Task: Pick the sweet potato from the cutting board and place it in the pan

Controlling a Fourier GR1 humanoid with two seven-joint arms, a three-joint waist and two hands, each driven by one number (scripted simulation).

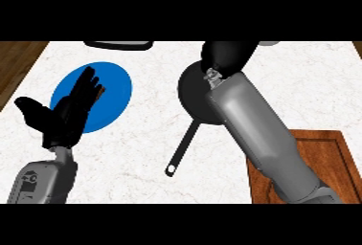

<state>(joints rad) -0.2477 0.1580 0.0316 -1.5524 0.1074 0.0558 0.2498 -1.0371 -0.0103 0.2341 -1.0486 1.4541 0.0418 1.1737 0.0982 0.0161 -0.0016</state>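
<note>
The dark pan (189,93) sits at mid-counter, its long handle (180,150) running toward me. My right forearm crosses the wooden cutting board (326,146) at the lower right and reaches up over the pan. My right hand (228,53) hangs above the pan's far rim with its back toward me, so whatever is under it is hidden. No sweet potato shows anywhere, neither on the bare part of the board nor in the visible part of the pan. My left hand (62,117) rests open at the left, fingers up, in front of a blue plate.
The blue plate (117,93) lies left of the pan on the white marble counter (141,158). A dark object (120,44) sits at the far edge. The wooden floor (17,62) shows beyond the counter's left edge.
</note>
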